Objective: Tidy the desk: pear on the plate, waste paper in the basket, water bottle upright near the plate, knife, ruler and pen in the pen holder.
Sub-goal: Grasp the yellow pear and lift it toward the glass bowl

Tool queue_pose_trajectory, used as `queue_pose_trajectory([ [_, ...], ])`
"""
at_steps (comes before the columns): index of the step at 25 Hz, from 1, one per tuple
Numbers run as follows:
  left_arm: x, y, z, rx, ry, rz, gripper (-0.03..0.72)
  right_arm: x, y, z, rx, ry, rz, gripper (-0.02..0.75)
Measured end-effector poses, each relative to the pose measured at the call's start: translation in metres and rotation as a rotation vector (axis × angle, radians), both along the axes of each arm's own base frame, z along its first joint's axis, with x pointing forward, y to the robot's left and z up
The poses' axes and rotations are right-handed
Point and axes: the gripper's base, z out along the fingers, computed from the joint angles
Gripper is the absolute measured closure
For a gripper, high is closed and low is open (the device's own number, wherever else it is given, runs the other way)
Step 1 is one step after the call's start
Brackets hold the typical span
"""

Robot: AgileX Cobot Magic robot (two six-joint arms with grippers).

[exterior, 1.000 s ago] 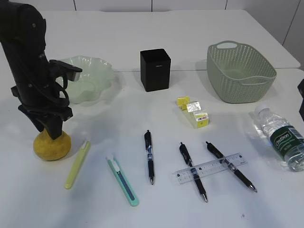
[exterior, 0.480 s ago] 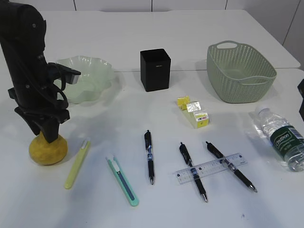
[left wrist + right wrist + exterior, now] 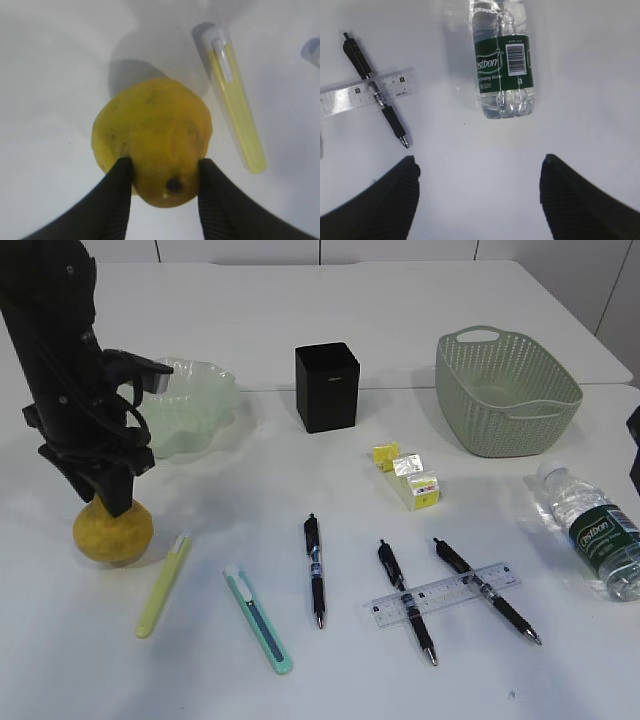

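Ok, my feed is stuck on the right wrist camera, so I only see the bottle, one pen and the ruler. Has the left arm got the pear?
Observer: Yes, the left gripper is closed on the pear, gripping near its stem end.
Operator: Is it on the plate yet?
Observer: No, the pear is in front of the plate, apart from it.
Operator: And the waste paper?
Observer: The scraps lie on the desk, outside the basket.
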Motion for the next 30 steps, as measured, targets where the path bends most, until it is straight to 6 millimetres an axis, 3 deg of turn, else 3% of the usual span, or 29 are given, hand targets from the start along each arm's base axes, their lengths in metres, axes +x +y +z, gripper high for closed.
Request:
queue_pose_trajectory([
  [15, 0.025, -0.009, 0.050, -0.070, -0.176, 0.052, 0.403, 0.000, 0.000, 0.000, 0.000, 0.000, 0.000, 0.181],
  [30, 0.036, -0.005, 0.078, -0.021, -0.288, 0.033, 0.403, 0.001, 0.000, 0.000, 0.001, -0.009, 0.001, 0.181],
])
